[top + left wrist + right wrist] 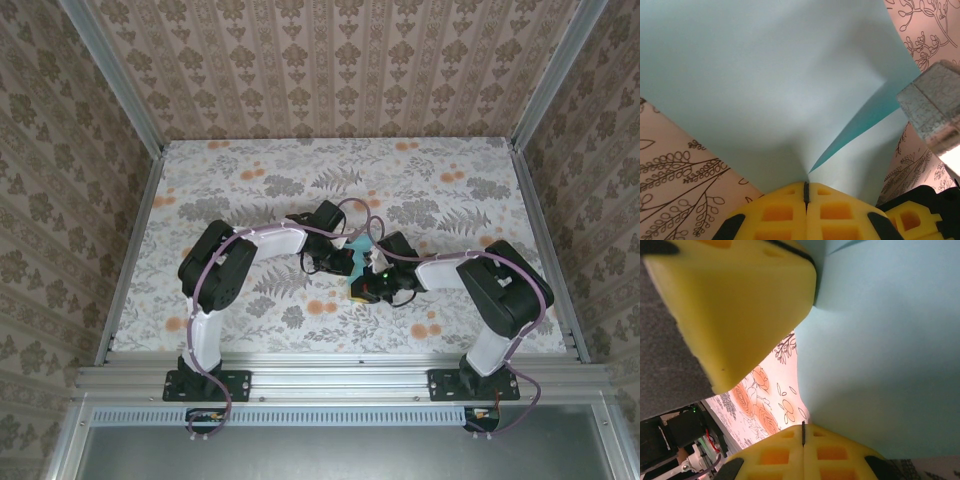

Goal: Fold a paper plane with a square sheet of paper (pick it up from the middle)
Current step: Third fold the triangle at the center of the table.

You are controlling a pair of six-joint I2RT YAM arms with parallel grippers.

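Clamping square sheet of paper [765, 75]: left pincer [806, 192], right pincer [803, 432]

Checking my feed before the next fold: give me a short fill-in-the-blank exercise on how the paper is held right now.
1. The left pincer is ____ on the paper.
2. Counting the right pincer, the paper is gripped by ____ pincers.
3. The table under the arms has a ____ print.

Missing words: shut; two; floral.
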